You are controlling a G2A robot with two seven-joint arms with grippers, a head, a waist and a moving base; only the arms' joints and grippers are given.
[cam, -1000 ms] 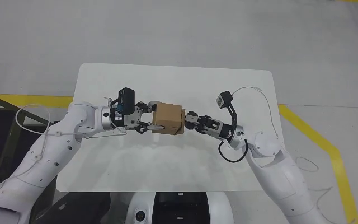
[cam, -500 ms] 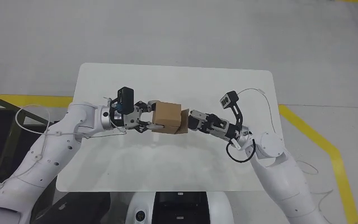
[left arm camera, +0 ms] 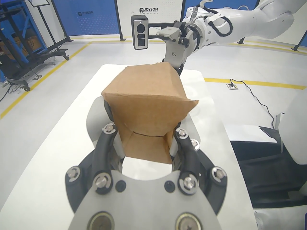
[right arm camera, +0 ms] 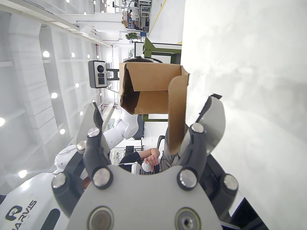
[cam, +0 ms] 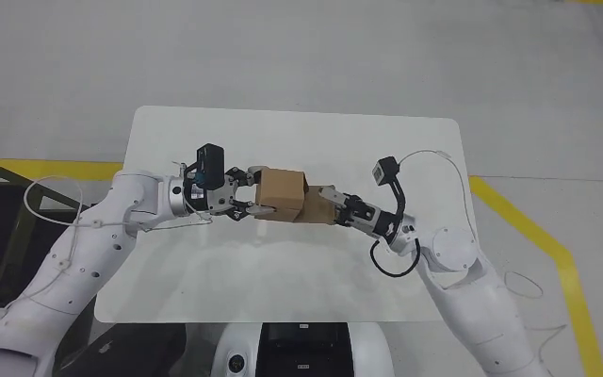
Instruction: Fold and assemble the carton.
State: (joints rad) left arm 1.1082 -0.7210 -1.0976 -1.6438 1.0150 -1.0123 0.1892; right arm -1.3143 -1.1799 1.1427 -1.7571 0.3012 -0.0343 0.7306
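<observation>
A brown carton (cam: 283, 191) hangs above the middle of the white table (cam: 179, 141), held between the two arms. My left gripper (cam: 249, 197) is shut on the carton's near end (left arm camera: 146, 101), a finger (left arm camera: 109, 140) on each side of its open flaps. My right gripper (cam: 327, 204) stands open at the opposite end. One long flap (right arm camera: 177, 111) sticks out from the carton (right arm camera: 148, 84) and lies along the inside of one right finger (right arm camera: 211, 113); the other finger (right arm camera: 94, 118) is well apart. That end of the carton is open and dark inside.
The table's edges run close around the arms, with bare table surface (cam: 283, 273) in front of and behind the carton. A loose white cable (cam: 443, 160) loops off the right arm. Yellow floor tape (cam: 537, 236) and blue barriers (left arm camera: 91, 13) lie beyond the table.
The right gripper has shifted slightly down and away from the carton body, and the carton's end flap now lies stretched out toward it. The left gripper kept its hold, tilting the carton slightly.
</observation>
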